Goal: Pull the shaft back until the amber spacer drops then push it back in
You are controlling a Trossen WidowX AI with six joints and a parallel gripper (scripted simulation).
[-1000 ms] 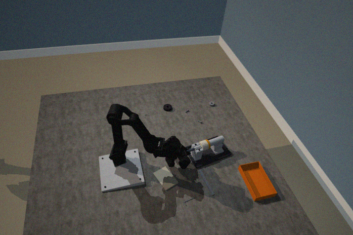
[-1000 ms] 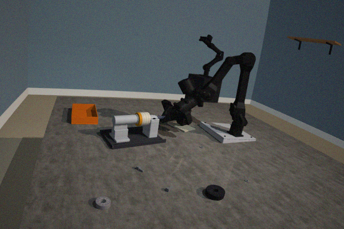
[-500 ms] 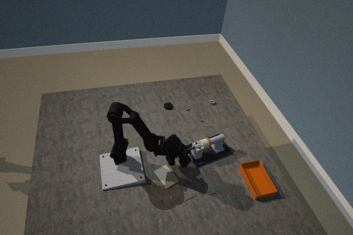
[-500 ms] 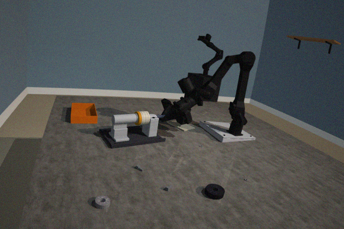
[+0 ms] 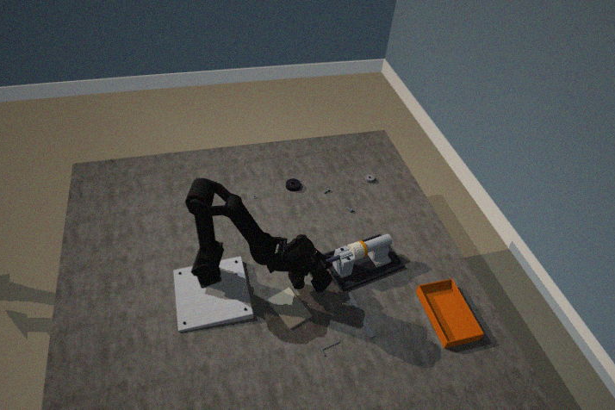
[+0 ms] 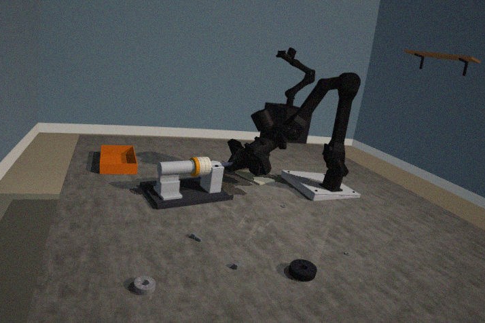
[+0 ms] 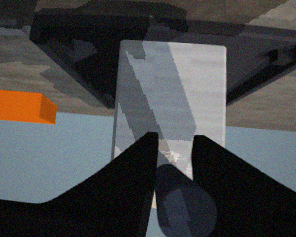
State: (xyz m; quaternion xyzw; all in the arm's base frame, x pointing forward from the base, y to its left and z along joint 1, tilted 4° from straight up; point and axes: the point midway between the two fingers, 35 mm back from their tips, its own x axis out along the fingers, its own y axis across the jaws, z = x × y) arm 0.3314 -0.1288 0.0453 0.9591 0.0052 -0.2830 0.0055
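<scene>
Top view, room: blue walls with a pale skirting board meet behind a mottled grey-brown rug [image 5: 139,217] [image 6: 98,243].
Top view, arm: my black arm reaches from its white base plate [image 5: 185,308] [image 6: 312,196] to the near end of the fixture, so its gripper [image 5: 313,275] [image 6: 231,164] [image 7: 175,143] can meet the shaft end.
Top view, fixture: a dark base [image 5: 366,281] [image 6: 193,200] carries the pale housing block [image 5: 385,244] [image 6: 170,167] at the far end and a white support [image 5: 342,264] [image 6: 212,180] nearer me, which I take to keep the shaft level.
Top view, tray: an orange tray [image 5: 456,316] [image 6: 117,167] [image 7: 20,106] sits apart, beyond the fixture.
Exterior view, amber spacer: it is up on the shaft line, against the housing's tube, not on the rug.
Exterior view, cream spacers: they sit side by side between the amber spacer [image 5: 363,247] [image 6: 196,166] and the support; the cream spacers [image 5: 356,250] [image 6: 205,165] must stay threaded, so I judge a short, straight pull is needed.
Wrist view, gripper: the fingers are clamped on the dark shaft [image 5: 333,259] [image 6: 226,164] [image 7: 185,204], one each side, presumably to draw it along its own axis.
Wrist view, risk: pulling too far could free a cream spacer.
</scene>
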